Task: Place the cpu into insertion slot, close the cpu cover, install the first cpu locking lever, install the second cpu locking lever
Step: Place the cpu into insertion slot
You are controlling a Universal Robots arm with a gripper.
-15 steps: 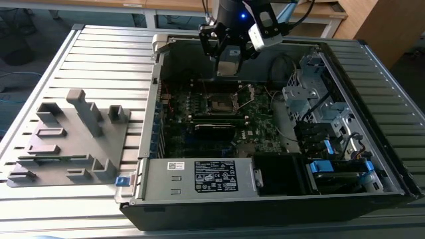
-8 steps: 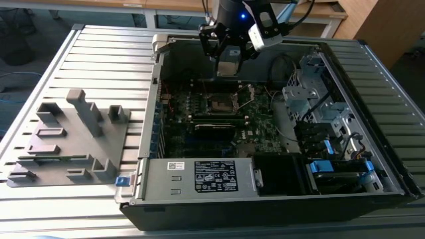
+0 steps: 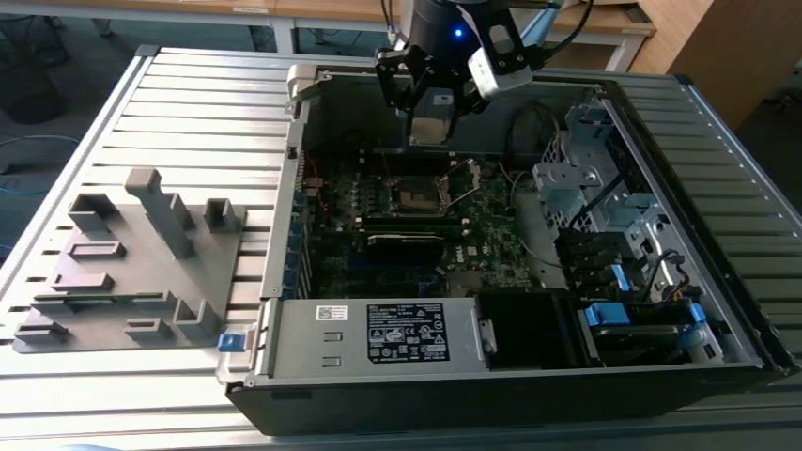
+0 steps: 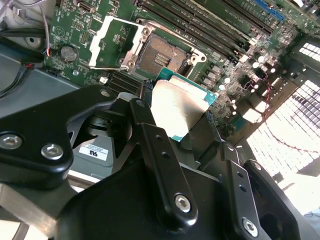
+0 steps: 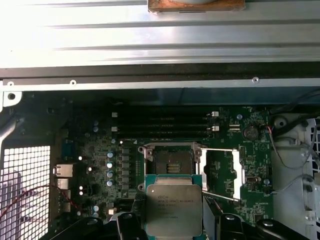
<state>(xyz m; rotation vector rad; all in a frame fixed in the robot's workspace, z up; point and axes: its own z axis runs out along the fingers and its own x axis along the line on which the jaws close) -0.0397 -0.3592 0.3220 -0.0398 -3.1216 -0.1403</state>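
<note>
One slatted grey metal bench (image 3: 188,103) carries an open black computer case (image 3: 501,399) with a green motherboard (image 3: 363,188) lying flat inside. Over the board's far part hangs the black gripper (image 3: 429,127), its fingers (image 4: 145,130) clamped on two opposite edges of the flat square silver-topped cpu (image 5: 173,210). The chip is held in the air, near the square black insertion slot (image 5: 172,162) but apart from it. The thin silvery cpu cover (image 5: 239,172) is swung open on the exterior view's right of the bare slot

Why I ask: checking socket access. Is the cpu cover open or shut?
Open: the cpu cover lies swung aside, the insertion slot exposed.
</note>
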